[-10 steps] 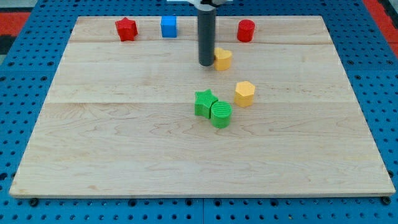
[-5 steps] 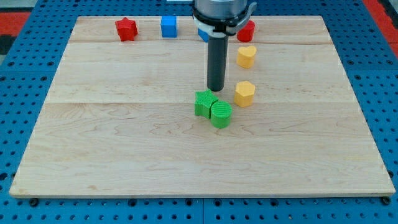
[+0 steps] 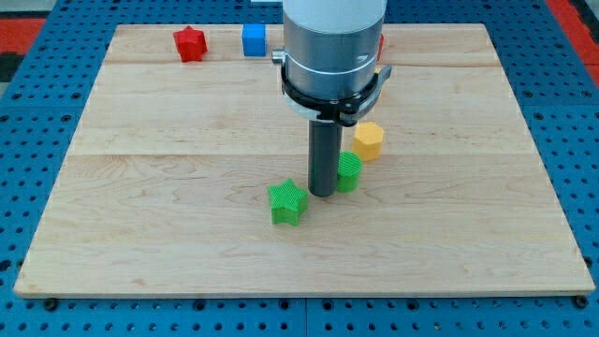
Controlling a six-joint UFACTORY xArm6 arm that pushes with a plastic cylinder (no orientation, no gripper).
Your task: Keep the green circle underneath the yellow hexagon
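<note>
The green circle (image 3: pixel 349 172) sits near the board's middle, just below and left of the yellow hexagon (image 3: pixel 369 139). My tip (image 3: pixel 323 193) stands against the green circle's left side, between it and the green star (image 3: pixel 287 202), which lies lower left of the tip. The arm's grey body hides part of the board above the hexagon.
A red star (image 3: pixel 190 43) and a blue cube (image 3: pixel 254 40) lie along the view's top edge of the wooden board (image 3: pixel 140 187). A sliver of a red block (image 3: pixel 382 42) and of a yellow block (image 3: pixel 380 75) shows beside the arm's body.
My tip has moved toward the view's bottom, in between the two green blocks. The green star has been pushed down-left, away from the circle. The circle has shifted slightly right.
</note>
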